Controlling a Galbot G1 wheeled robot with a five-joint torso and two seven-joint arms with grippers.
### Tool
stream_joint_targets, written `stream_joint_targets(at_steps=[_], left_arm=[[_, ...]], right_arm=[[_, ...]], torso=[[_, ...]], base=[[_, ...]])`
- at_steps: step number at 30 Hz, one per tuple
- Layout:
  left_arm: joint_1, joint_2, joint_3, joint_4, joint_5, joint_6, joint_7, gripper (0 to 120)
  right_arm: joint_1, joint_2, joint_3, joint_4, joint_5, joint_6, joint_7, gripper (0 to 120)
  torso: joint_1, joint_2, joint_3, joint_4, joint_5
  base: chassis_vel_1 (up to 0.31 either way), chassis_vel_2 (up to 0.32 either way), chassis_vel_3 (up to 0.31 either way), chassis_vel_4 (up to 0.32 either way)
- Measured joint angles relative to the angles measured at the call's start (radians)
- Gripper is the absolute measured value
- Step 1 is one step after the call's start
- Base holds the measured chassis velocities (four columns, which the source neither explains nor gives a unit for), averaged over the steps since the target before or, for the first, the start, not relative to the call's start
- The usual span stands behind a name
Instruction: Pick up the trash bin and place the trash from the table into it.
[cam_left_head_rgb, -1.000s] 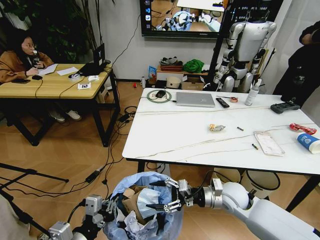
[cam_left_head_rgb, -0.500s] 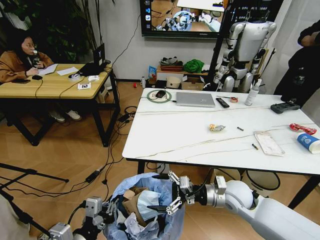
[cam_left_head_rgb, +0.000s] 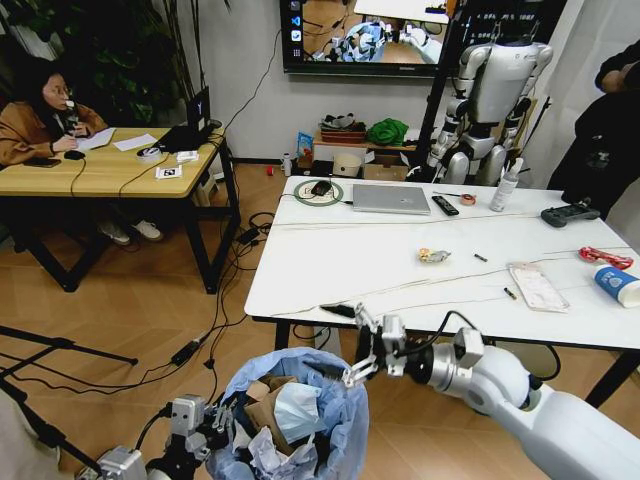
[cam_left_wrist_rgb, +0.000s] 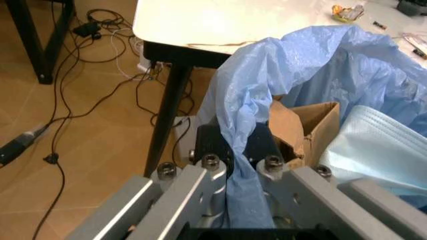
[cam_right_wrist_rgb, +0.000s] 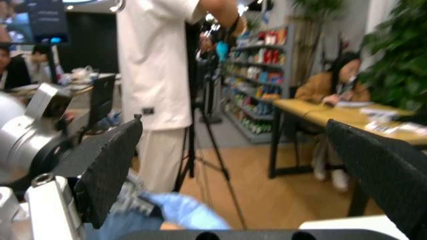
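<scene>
The trash bin (cam_left_head_rgb: 335, 405), lined with a crinkled light-blue bag, hangs low in front of the table (cam_left_head_rgb: 330, 270). Inside lie a brown cardboard box (cam_left_wrist_rgb: 301, 127), a face mask (cam_left_head_rgb: 297, 410) and white tissues (cam_left_head_rgb: 268, 452). My left gripper (cam_left_head_rgb: 220, 416) is shut on the bin's bag rim (cam_left_wrist_rgb: 239, 150). Open and holding nothing, my right gripper (cam_left_head_rgb: 347, 343) hovers above the bin's right rim, just below the table's front edge. On the table lie a snack wrapper (cam_left_head_rgb: 434, 256), a clear plastic bag (cam_left_head_rgb: 537, 286), a red wrapper (cam_left_head_rgb: 605, 258) and a blue-white cup (cam_left_head_rgb: 616, 285).
A laptop (cam_left_head_rgb: 390, 199), remote (cam_left_head_rgb: 444, 205), bottle (cam_left_head_rgb: 505, 187) and controller (cam_left_head_rgb: 569, 213) sit at the table's far side. A white bin with black rim (cam_left_head_rgb: 525, 365) stands under the table. Cables (cam_left_head_rgb: 230, 300) and tripod legs (cam_left_head_rgb: 60, 350) cross the floor to the left.
My right gripper has risen out of the bin's mouth and drawn up and to the right toward the table's edge, staying open. The bin and left gripper held still.
</scene>
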Motion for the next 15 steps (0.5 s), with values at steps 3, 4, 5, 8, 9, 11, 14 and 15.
stream_joint_targets(at_steps=[3,4,5,8,9,11,14,15], left_arm=[[-0.003,0.002,0.000,-0.001,0.000,0.000,0.000,0],[-0.004,0.002,0.000,-0.001,0.000,0.000,0.000,0],[-0.005,0.003,0.000,0.000,0.000,0.000,0.000,0],[-0.008,0.002,0.000,0.000,-0.001,0.000,0.001,0],[-0.009,0.002,0.000,0.001,-0.001,-0.001,0.001,0],[-0.011,0.001,0.001,0.000,-0.002,-0.001,0.001,0],[-0.013,0.000,0.003,0.000,-0.003,-0.001,0.001,0],[-0.014,0.000,0.003,-0.001,-0.003,-0.001,0.001,0]], right_arm=[[-0.006,0.000,0.067,0.029,0.031,-0.007,0.033,100],[-0.008,0.002,0.084,0.035,0.040,-0.011,0.041,100],[-0.010,0.006,0.107,0.041,0.052,-0.016,0.054,100],[-0.018,0.018,0.168,0.052,0.081,-0.028,0.094,100],[-0.022,0.021,0.192,0.055,0.088,-0.032,0.119,100],[-0.032,0.027,0.241,0.062,0.096,-0.042,0.186,100],[-0.050,0.033,0.296,0.068,0.096,-0.070,0.276,100],[-0.054,0.035,0.309,0.068,0.096,-0.080,0.298,100]], torso=[[0.000,0.000,0.000,0.0000,0.0000],[0.000,0.000,0.000,0.0000,0.0000],[0.000,0.000,0.000,0.0000,0.0000],[0.000,0.000,0.000,0.0001,0.0001],[0.000,0.000,0.000,0.0000,0.0001],[0.000,0.000,0.000,0.0000,0.0001],[0.000,0.000,0.000,0.0000,0.0001],[0.000,0.000,0.000,0.0000,0.0000]], base=[[0.000,0.000,0.000,0.000],[0.000,0.000,0.000,0.000],[0.000,0.000,0.000,0.000],[0.000,0.000,0.000,0.000],[0.000,0.000,0.000,0.000],[0.000,0.000,0.000,0.000],[0.000,0.000,0.000,0.000],[0.000,0.000,0.000,0.000]])
